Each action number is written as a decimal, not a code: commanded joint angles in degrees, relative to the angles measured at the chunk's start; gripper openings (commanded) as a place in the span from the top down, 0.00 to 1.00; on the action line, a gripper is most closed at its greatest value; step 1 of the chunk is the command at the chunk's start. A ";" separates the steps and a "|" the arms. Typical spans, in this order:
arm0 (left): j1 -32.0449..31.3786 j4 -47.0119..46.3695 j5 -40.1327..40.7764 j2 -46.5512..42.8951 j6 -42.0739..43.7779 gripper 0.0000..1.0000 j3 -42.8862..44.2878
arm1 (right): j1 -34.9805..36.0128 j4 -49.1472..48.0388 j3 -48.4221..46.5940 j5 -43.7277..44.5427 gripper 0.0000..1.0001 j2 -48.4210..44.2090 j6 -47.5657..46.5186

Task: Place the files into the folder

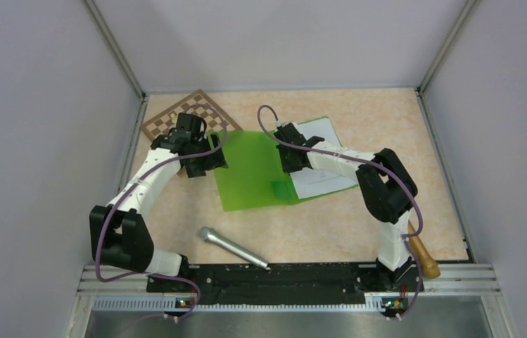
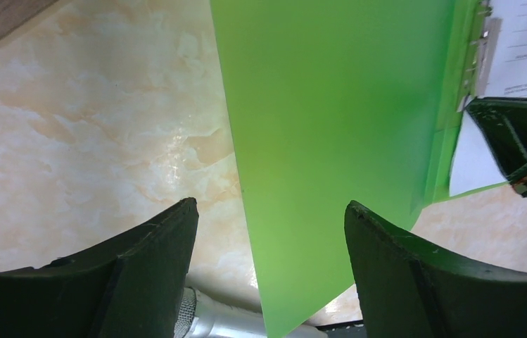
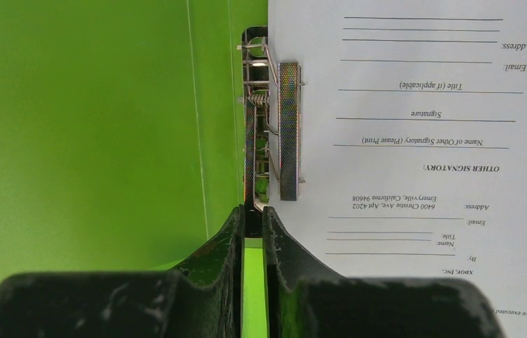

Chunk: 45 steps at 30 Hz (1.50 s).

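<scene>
Right gripper (image 3: 253, 211) jaws pinch the metal clip (image 3: 288, 120), likely securing the files (image 3: 422, 176). Left gripper (image 2: 271, 208) jaws gape over the folder (image 2: 331, 105), probably poised to shut it.

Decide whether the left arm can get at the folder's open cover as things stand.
Probably yes. The left gripper hangs open directly over the cover, with nothing between them; the right gripper is off to the side, shut on the clip.

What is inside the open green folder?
A white printed sheet lies on the right half of the folder, its inner edge under the metal clip. Any sheets beneath it are covered, so their number cannot be told.
</scene>
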<state>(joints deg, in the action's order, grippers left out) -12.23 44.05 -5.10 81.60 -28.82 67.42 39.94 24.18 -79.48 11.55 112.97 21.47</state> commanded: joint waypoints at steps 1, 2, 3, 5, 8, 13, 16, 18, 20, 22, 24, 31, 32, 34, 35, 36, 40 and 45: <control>0.34 -1.07 0.16 -0.22 0.06 0.19 -2.84 | -0.91 4.16 2.46 -1.74 1.00 1.37 -0.75; 0.36 -1.34 -0.15 -0.02 -0.19 0.19 -3.27 | -0.99 4.19 2.53 -1.78 1.00 1.37 -0.82; 0.36 -1.69 -0.61 0.13 -0.35 0.19 -3.67 | -1.01 4.25 2.64 -1.86 1.00 1.39 -0.82; 0.36 -3.02 -1.79 0.01 -0.91 0.19 -4.58 | -1.37 4.29 2.92 -1.97 1.00 1.57 -1.00; 0.36 -4.25 -1.88 -0.01 -2.10 0.20 -5.27 | -1.91 3.89 3.57 -2.26 1.00 1.71 -1.01; 0.45 -4.12 -1.33 1.10 -2.00 0.24 -5.11 | -2.44 3.74 3.88 -2.54 1.00 2.39 -1.51; 0.44 -3.56 -1.25 1.47 -1.88 0.25 -4.56 | -2.72 3.96 3.80 -3.01 1.00 2.62 -2.28; 0.45 -2.96 -0.52 1.98 -2.00 0.25 -4.25 | -2.77 4.08 3.81 -2.94 1.00 2.76 -2.83; 0.45 -3.23 -1.15 2.38 -2.07 0.24 -4.21 | -2.75 4.20 3.91 -2.85 1.00 2.89 -3.25; 0.45 -3.61 -1.82 2.56 -2.20 0.25 -4.34 | -2.77 4.17 3.96 -2.87 1.00 3.27 -3.57; 0.45 -3.62 -1.84 2.68 -2.29 0.25 -4.14 | -2.81 4.47 3.90 -2.15 1.00 3.66 -3.62; 0.45 -3.71 -1.73 3.13 -2.16 0.24 -3.82 | -2.85 5.48 4.22 -1.37 1.00 2.14 -4.31; 0.45 -3.71 -1.68 3.37 -2.23 0.24 -3.75 | -2.81 5.25 4.31 -1.76 1.00 2.18 -4.70; 0.45 -3.33 -1.66 3.79 -2.35 0.23 -3.70 | -2.94 5.17 4.60 -3.03 1.00 2.41 -5.67; 0.50 -3.28 -1.66 3.78 -2.46 0.23 -3.91 | -3.01 5.13 4.74 -3.58 1.00 2.39 -6.02; 0.45 -3.34 -1.69 3.67 -2.50 0.23 -4.18 | -3.00 5.07 4.89 -4.05 1.00 2.42 -6.19; 0.45 -3.71 -1.59 2.81 -2.48 0.23 -5.04 | -3.37 4.87 5.30 -7.17 1.00 1.93 -6.46; 0.45 -3.85 -1.34 2.25 -3.05 0.23 -5.14 | -3.44 4.97 5.90 -8.74 1.00 1.48 -6.08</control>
<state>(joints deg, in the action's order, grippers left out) -12.08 41.95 -6.61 85.25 -30.79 62.24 37.41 21.78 -77.45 4.40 112.51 16.91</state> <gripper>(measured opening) 0.767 0.097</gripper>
